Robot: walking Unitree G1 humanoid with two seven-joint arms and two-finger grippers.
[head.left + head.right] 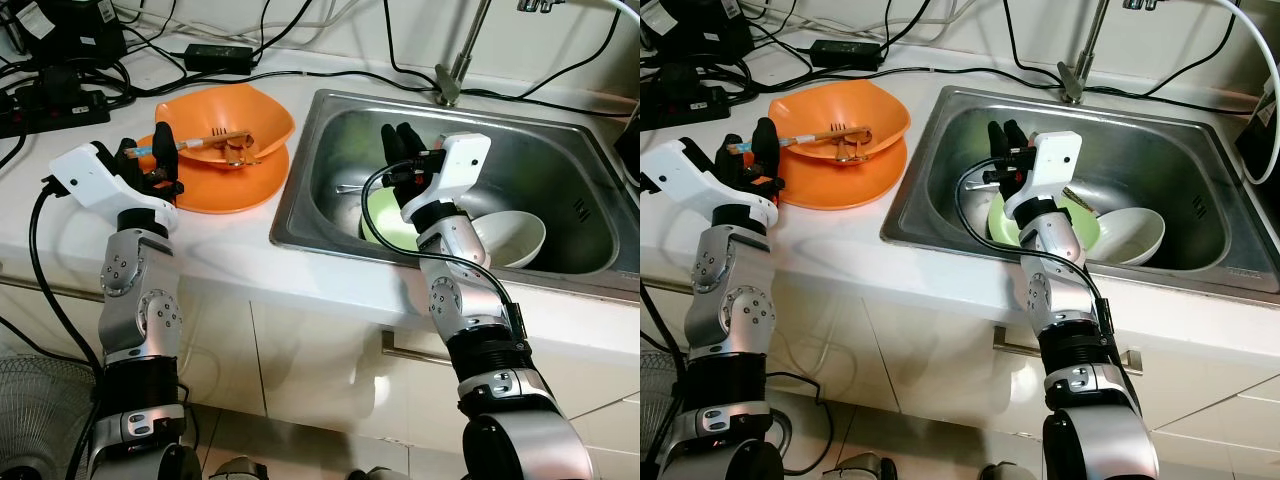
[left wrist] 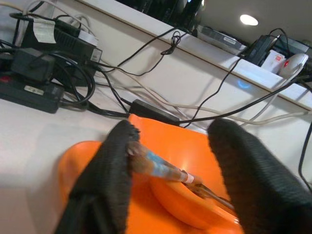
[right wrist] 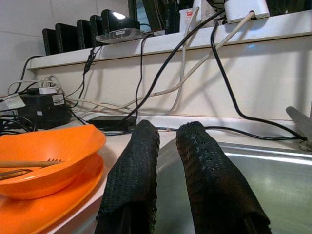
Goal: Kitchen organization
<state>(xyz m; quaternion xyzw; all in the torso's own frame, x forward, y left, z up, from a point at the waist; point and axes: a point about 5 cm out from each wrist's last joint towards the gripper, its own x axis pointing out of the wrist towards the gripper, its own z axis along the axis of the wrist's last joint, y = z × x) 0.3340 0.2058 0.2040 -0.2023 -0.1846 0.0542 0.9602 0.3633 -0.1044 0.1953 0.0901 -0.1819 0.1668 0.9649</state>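
Observation:
An orange bowl (image 1: 240,115) sits on an orange plate (image 1: 225,182) on the white counter, left of the sink. Metal utensils (image 1: 232,142) lie in the bowl. One brown handle with a blue and white band (image 2: 158,163) sticks out over the rim. My left gripper (image 1: 145,142) is open around that handle, which rests against one finger (image 2: 112,165). My right gripper (image 1: 400,132) is slightly open and holds nothing; it hovers over the steel sink (image 1: 560,150). Below it lie a green plate (image 1: 385,228) and a white bowl (image 1: 515,235).
A faucet (image 1: 455,75) stands behind the sink. A power strip (image 1: 50,105), an adapter (image 1: 215,55) and many black cables crowd the back of the counter. A fan (image 1: 30,400) stands on the floor at the lower left. A spoon (image 1: 350,188) lies in the sink.

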